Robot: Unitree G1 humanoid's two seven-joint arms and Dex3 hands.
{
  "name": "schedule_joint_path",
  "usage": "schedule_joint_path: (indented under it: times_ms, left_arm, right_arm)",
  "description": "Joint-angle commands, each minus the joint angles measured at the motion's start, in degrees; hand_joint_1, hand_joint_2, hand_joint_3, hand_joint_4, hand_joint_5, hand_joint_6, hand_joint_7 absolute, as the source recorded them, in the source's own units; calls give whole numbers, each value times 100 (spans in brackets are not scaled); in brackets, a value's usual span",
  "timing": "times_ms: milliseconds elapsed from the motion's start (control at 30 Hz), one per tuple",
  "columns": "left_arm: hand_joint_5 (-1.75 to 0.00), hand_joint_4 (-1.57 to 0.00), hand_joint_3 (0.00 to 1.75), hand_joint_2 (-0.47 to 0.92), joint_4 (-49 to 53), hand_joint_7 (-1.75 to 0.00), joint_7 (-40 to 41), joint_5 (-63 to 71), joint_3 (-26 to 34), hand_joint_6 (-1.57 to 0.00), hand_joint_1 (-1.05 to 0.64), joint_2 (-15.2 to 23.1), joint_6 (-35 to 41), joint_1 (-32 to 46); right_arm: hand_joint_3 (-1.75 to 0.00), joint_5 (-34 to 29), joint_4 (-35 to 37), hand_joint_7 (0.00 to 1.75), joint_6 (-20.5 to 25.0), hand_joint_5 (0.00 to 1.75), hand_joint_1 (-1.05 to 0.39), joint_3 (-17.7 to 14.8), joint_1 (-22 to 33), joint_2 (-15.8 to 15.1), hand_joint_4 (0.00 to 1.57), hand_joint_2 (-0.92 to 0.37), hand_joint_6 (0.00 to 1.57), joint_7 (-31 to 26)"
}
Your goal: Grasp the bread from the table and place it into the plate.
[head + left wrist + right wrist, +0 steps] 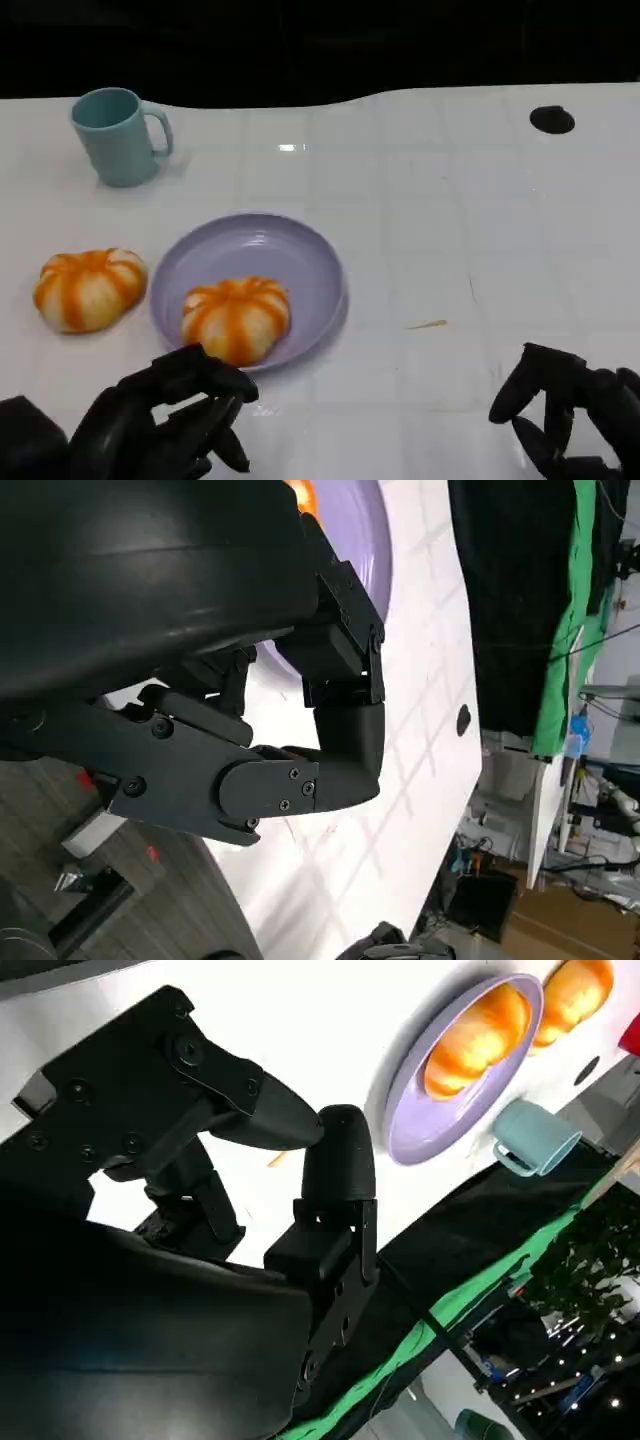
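Observation:
One orange-striped bread (236, 318) lies in the purple plate (300, 240), toward its near left side. A second striped bread (88, 288) sits on the white table just left of the plate. My left hand (165, 415) hovers low at the table's front, a little short of the plate's near rim, fingers closed and holding nothing. My right hand (570, 410) is far to the right, fingers loosely bent and empty. The right wrist view shows the plate (420, 1130), the bread in it (480, 1035) and the other bread (575, 990) beyond my right hand (200, 1210).
A teal mug (117, 135) stands at the back left. A black round cap (552, 120) sits in the table at the back right. A small tan sliver (428, 324) lies right of the plate. The table's far edge meets a dark backdrop.

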Motion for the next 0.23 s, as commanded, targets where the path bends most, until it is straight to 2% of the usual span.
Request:
schedule_joint_path:
  times_ms: [33,233]
  left_arm:
    - [-164,-69,42,92,81,-119,-53,12,15,-72,-42,57,-94,-6]
    - [-165,-69,41,92,129,-119,-75,54,-1,-72,-42,77,-190,-19]
  right_arm:
    - [-116,83,65,148,-123,175,-17,-3,-56,-29,89,-48,75,18]
    - [-120,61,73,144,-121,175,-16,9,-108,-57,89,-44,77,51]
